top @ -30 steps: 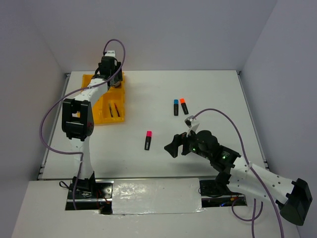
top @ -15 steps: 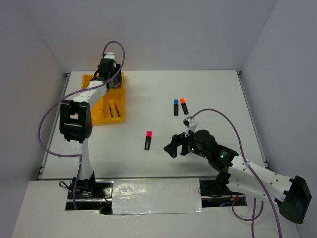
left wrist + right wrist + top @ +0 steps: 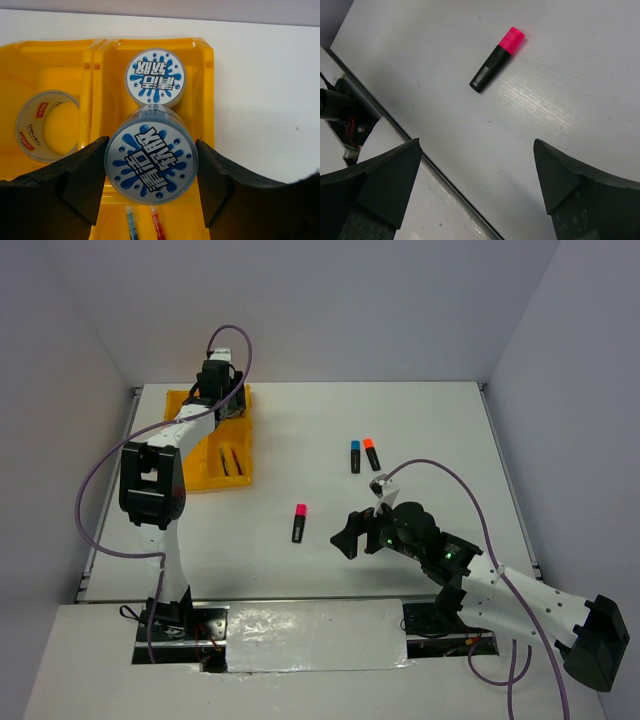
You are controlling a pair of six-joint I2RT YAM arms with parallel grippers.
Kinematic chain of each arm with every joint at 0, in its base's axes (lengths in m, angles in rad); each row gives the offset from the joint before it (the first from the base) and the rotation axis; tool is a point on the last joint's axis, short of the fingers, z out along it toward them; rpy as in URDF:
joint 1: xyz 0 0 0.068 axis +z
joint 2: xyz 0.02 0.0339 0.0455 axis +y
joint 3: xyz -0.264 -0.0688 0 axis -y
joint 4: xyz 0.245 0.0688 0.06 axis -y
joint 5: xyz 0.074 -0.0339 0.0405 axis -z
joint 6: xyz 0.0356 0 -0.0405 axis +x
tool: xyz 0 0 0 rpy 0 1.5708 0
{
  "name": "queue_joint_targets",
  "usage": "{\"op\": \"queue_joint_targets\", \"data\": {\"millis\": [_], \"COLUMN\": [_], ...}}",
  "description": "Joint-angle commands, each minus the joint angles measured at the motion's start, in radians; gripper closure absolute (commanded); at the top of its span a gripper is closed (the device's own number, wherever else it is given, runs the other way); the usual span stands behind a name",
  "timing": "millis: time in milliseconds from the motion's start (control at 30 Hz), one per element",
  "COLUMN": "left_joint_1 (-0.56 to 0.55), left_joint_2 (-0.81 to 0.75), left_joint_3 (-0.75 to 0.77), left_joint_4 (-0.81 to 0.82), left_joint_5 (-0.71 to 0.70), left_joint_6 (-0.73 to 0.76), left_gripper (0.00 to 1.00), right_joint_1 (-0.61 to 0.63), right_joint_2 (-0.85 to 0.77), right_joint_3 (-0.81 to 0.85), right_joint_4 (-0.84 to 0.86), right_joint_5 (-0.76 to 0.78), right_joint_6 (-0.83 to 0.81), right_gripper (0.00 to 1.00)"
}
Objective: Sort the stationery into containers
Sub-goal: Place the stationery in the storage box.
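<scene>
Gripping a blue-white cleaning-gel jar (image 3: 151,162) in the left gripper (image 3: 151,172) over the yellow tray (image 3: 207,100), holding the right gripper (image 3: 477,165) wide open, empty, pink highlighter (image 3: 497,60) at 12 o'clock

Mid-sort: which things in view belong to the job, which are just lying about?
Job: yellow tray, held cleaning-gel jar, second cleaning-gel jar, clear tape ring, teal pen, red pen, pink highlighter, blue highlighter, orange highlighter.
Not the job: purple cables, shiny strip.
</scene>
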Motion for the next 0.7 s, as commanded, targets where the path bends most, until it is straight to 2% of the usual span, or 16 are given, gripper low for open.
{"op": "queue_joint_targets", "data": {"millis": [0,167,300,400,433,500,533,600,667], "left_joint_1": [0.006,0.006,0.006,0.006,0.006,0.006,0.006,0.006,0.003], "left_joint_2": [0.007,0.007,0.01,0.02,0.029,0.035,0.036,0.036,0.027], "left_joint_3": [0.017,0.009,0.015,0.029,0.037,0.048,0.046,0.045,0.049], "left_joint_4": [-0.007,-0.001,-0.012,-0.029,-0.037,-0.05,-0.05,-0.05,-0.053], "left_joint_5": [0.014,0.06,0.074,0.06,0.057,0.038,0.032,0.018,0.012], "left_joint_6": [0.0,0.007,0.024,0.044,0.044,0.038,0.032,0.013,0.001], "left_gripper": [0.89,0.79,0.79,0.7,0.59,0.44,0.28,0.13,0.06], "right_joint_1": [0.0,0.0,0.001,0.0,0.0,0.0,0.0,0.0,0.001], "right_joint_2": [-0.009,-0.012,-0.008,-0.005,-0.002,-0.002,-0.003,-0.006,-0.012], "right_joint_3": [-0.008,-0.011,-0.012,-0.012,-0.012,-0.012,-0.014,-0.012,-0.012], "right_joint_4": [0.046,0.047,0.052,0.055,0.055,0.059,0.06,0.055,0.049], "right_joint_5": [-0.015,-0.012,-0.016,-0.016,-0.019,-0.021,-0.023,-0.023,-0.02], "right_joint_6": [-0.005,-0.005,-0.003,-0.003,-0.002,0.0,0.0,-0.002,-0.003], "right_gripper": [0.0,0.0,0.0,0.0,0.0,0.0,0.0,0.0,0.0]}}
